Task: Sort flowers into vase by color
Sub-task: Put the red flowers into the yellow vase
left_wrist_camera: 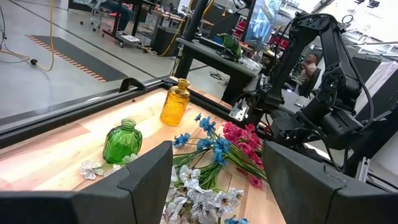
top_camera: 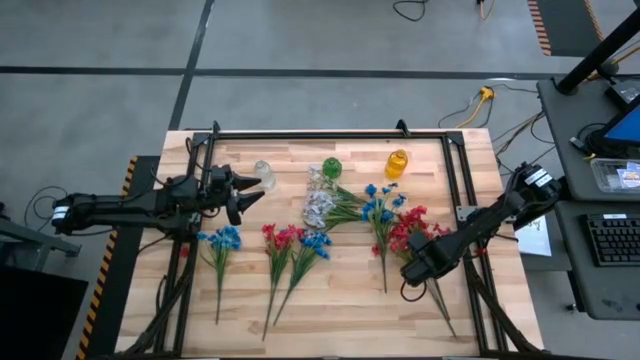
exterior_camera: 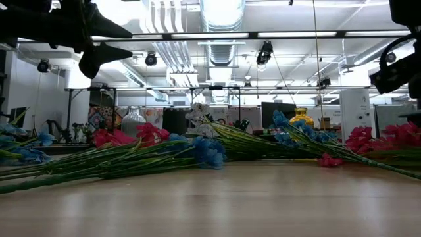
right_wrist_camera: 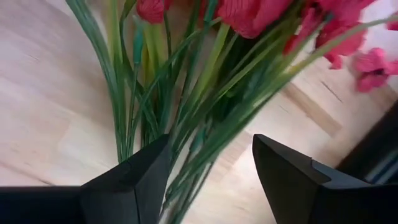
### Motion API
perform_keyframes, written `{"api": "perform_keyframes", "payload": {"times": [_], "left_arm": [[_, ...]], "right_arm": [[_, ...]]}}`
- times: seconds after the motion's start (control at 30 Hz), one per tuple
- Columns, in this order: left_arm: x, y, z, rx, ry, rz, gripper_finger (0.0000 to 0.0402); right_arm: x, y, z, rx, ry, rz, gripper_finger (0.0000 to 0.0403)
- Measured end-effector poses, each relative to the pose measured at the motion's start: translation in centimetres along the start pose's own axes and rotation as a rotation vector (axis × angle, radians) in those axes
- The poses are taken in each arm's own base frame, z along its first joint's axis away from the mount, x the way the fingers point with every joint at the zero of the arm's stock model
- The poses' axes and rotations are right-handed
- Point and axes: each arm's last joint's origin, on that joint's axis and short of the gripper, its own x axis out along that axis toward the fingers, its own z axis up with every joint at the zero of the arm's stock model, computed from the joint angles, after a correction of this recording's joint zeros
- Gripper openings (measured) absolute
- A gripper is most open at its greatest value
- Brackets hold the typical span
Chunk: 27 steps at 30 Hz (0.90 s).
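Your right gripper [right_wrist_camera: 208, 180] is down over the red flowers [top_camera: 410, 228] near the table's [top_camera: 350, 310] right edge — jaws apart with the green stems [right_wrist_camera: 186, 124] between the fingers, not clamped. Your left gripper [top_camera: 250, 192] hovers by the clear vase [top_camera: 264, 173] — jaws parted, holding nothing.

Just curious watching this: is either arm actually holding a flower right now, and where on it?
Not yet. The right gripper has its fingers open around the red flowers' green stems. The left gripper holds nothing.
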Motion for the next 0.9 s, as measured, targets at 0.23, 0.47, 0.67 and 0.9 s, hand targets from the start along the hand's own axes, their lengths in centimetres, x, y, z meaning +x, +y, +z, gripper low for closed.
{"api": "perform_keyframes", "payload": {"times": [0.23,0.47,0.67,0.9], "left_arm": [[0.1,0.0,-0.1,0.001,0.006,0.002,0.0235],[0.1,0.0,-0.1,0.001,0.005,0.002,0.0235],[0.1,0.0,-0.1,0.001,0.005,0.003,0.0235],[0.1,0.0,-0.1,0.001,0.005,0.003,0.0235]], "right_arm": [[0.7,-0.1,0.1,0.013,-0.027,0.016,0.0209],[0.7,-0.1,0.1,0.019,-0.043,0.017,0.0089],[0.4,-0.3,0.1,0.022,-0.017,0.014,0.0017],[-3.6,-0.8,0.0,0.027,-0.026,0.004,0.0012]]}}
